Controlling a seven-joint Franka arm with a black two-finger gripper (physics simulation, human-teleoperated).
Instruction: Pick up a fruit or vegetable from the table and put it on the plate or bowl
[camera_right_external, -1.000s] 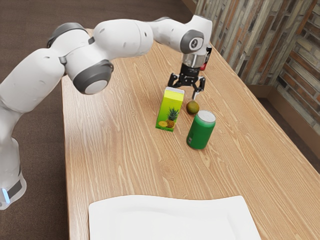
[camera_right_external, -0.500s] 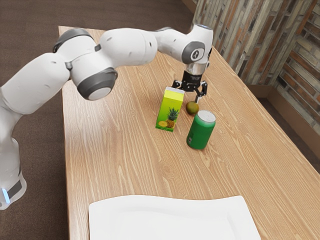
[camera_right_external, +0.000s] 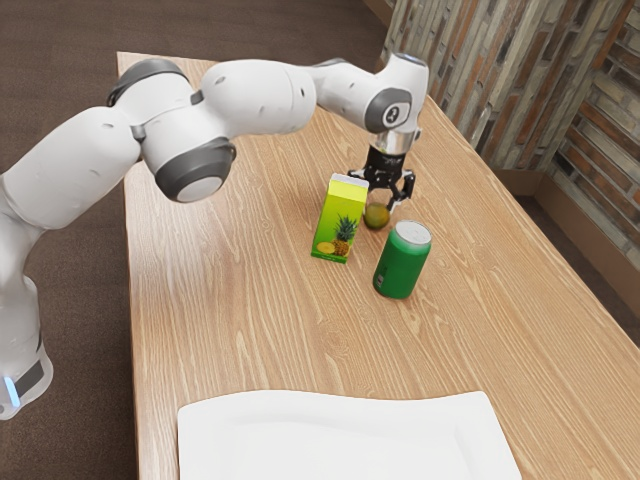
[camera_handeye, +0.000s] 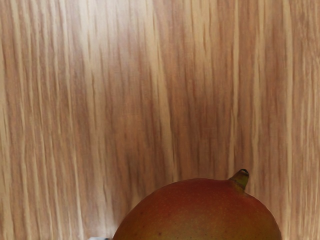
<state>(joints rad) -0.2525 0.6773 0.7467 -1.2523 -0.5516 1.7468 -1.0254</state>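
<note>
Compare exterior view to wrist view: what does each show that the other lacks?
Exterior adds: the arm, the gripper at the fruit, the pineapple juice carton, the green can and the white plate. Wrist adds: the fruit's red-orange skin and stem nub, close under the hand. Both: the fruit and the wood table.

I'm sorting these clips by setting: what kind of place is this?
Likely a simulated dining room or café: a wooden table holds a pineapple juice carton, a green can and a white plate, with a wood-plank wall beside it.
</note>
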